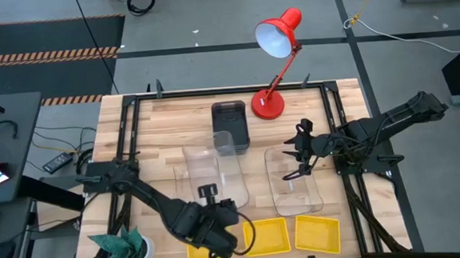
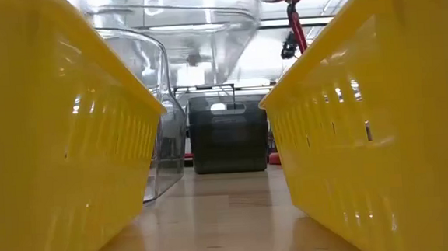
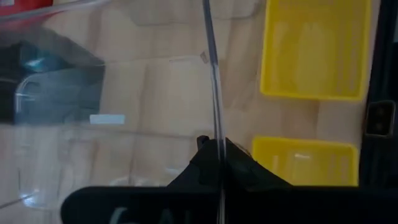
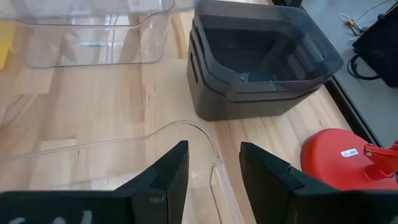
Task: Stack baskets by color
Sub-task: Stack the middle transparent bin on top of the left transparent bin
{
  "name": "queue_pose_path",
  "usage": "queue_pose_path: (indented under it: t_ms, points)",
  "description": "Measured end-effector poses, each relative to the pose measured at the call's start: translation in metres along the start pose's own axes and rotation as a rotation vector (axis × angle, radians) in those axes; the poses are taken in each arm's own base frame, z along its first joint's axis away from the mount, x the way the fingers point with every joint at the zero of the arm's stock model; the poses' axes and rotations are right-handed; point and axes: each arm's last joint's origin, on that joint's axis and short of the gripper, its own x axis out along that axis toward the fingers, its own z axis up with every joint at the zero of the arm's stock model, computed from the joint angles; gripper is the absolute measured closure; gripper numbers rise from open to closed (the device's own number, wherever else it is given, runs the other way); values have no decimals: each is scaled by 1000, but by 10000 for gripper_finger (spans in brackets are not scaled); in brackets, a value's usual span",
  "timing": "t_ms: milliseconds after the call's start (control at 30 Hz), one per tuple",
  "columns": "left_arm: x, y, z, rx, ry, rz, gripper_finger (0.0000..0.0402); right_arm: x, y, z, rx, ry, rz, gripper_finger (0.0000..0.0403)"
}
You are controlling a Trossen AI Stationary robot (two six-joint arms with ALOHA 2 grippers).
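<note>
Grey floor with cables surrounds the wooden table (image 1: 145,118), which has a black frame along its edges. At the far edge stands a red desk lamp (image 1: 278,58), its round base just beside the dark grey baskets (image 1: 231,126), which sit nested in 1 stack; the right wrist view shows that stack clearly, with the lamp base close to it. Just in front of the grey stack lies a clear basket (image 1: 213,174), and a second clear basket (image 1: 295,181) lies to its right, the 2 apart from each other. Along the near edge sit the yellow baskets (image 1: 316,232): 2 in plain sight side by side and a third mostly hidden under the left arm. The left gripper (image 3: 217,163) is raised over the near part of the table, its fingers pinched shut on the thin rim of the clear basket in front of it, and its dark body blocks much of what lies beneath. The right gripper (image 1: 301,161) hovers over the far rim of the right clear basket with its fingers (image 4: 169,174) spread apart, holding nothing. From table height, 2 yellow walls fill both sides and leave only a gap onto the grey stack.
</note>
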Motion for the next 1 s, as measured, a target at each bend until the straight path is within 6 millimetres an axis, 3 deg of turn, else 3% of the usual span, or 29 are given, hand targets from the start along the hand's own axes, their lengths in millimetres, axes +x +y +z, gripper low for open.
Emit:
queue_pose_path:
  t_ms: [233,500,700,1000]
  points:
    - [-14,-23,-26,82,33,-10,401,0,0,0,2,-4,1,254]
    - [-10,-42,-50,173,69,8,400,0,0,2,14,-14,3,254]
    - [-19,-31,-69,137,55,66,399,0,0,2,37,-14,4,254]
    - [-8,-25,-81,55,82,79,398,0,1,2,58,-15,14,254]
